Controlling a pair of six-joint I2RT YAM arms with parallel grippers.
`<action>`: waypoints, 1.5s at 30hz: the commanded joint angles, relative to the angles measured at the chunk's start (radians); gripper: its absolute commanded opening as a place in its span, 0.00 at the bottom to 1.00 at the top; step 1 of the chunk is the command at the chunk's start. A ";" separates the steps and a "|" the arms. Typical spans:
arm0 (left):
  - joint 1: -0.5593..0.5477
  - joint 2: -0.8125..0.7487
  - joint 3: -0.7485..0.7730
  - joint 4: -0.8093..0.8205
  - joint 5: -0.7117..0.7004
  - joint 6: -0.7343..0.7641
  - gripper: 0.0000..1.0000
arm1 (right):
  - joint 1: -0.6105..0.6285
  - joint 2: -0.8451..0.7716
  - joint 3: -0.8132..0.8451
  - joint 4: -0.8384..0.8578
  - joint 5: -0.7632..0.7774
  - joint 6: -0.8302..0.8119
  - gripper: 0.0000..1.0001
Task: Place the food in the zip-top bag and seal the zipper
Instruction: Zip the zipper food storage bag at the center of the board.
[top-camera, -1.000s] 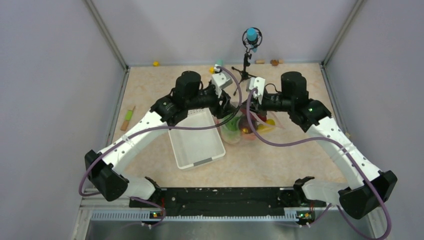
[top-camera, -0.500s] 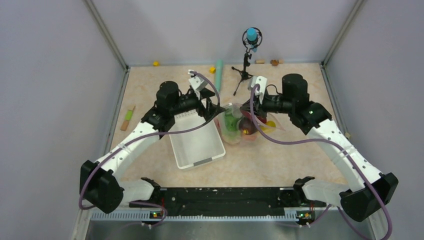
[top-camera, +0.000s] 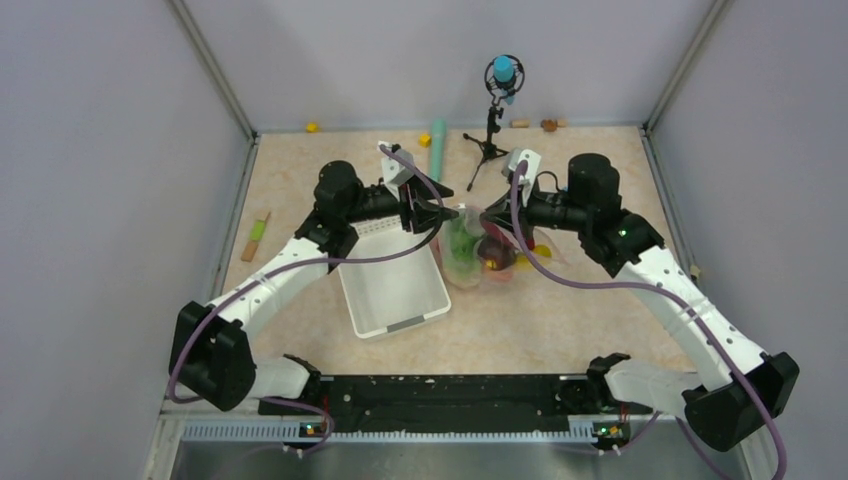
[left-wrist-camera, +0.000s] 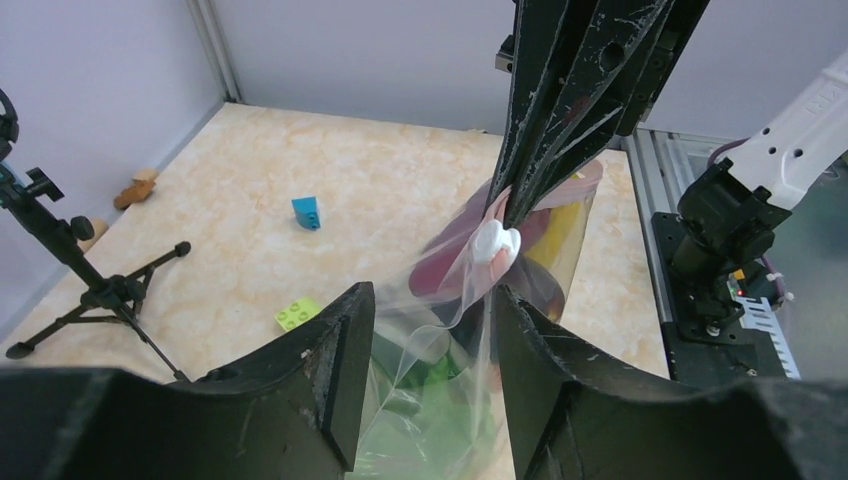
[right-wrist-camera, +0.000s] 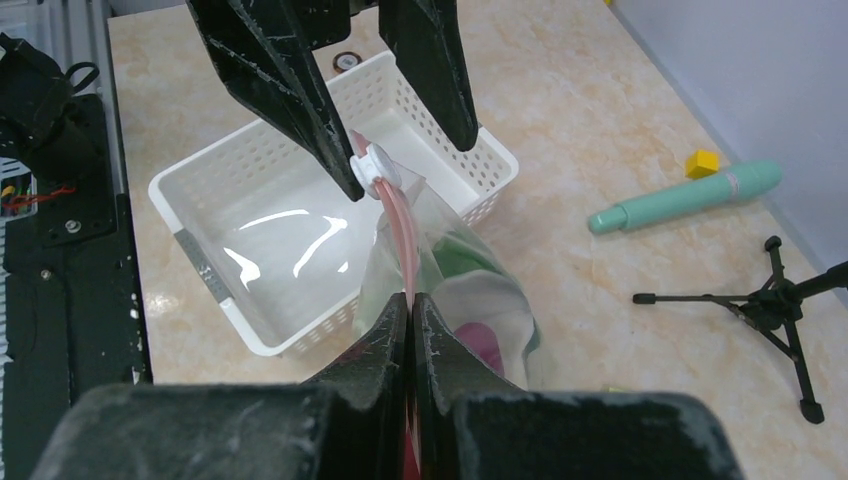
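The zip-top bag (top-camera: 482, 262) stands in mid-table, holding the food: a green piece (top-camera: 462, 243), a dark maroon piece (top-camera: 496, 252) and a yellow piece (left-wrist-camera: 562, 222). My right gripper (right-wrist-camera: 410, 300) is shut on the pinkish zipper (right-wrist-camera: 398, 215) near the middle of the bag's top. A white slider (right-wrist-camera: 374, 168) sits on the zipper's left end. My left gripper (left-wrist-camera: 430, 296) is open, its fingers straddling the bag's top on either side of that slider; one finger (right-wrist-camera: 300, 95) lies against it. In the top external view the left gripper (top-camera: 440, 211) and right gripper (top-camera: 493, 217) face each other over the bag.
A white slotted basket (top-camera: 372, 315) lies just left of the bag. A teal cylinder (top-camera: 437, 135) and a small tripod (top-camera: 489, 140) stand at the back. A blue block (left-wrist-camera: 307, 213) and a green block (left-wrist-camera: 298, 313) lie beyond the bag.
My left gripper drew back leftwards off the bag's top, opened wide, then narrowed around the slider end. The right gripper kept its hold and hardly moved.
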 joint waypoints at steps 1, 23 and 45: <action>0.001 0.028 -0.003 0.120 0.031 -0.014 0.52 | -0.007 -0.041 0.000 0.109 -0.004 0.058 0.00; 0.000 0.104 0.044 0.194 0.165 -0.061 0.34 | -0.007 -0.038 -0.020 0.107 -0.001 0.067 0.00; -0.026 0.103 0.082 0.085 0.081 -0.049 0.00 | -0.006 -0.022 -0.003 0.120 -0.072 0.006 0.37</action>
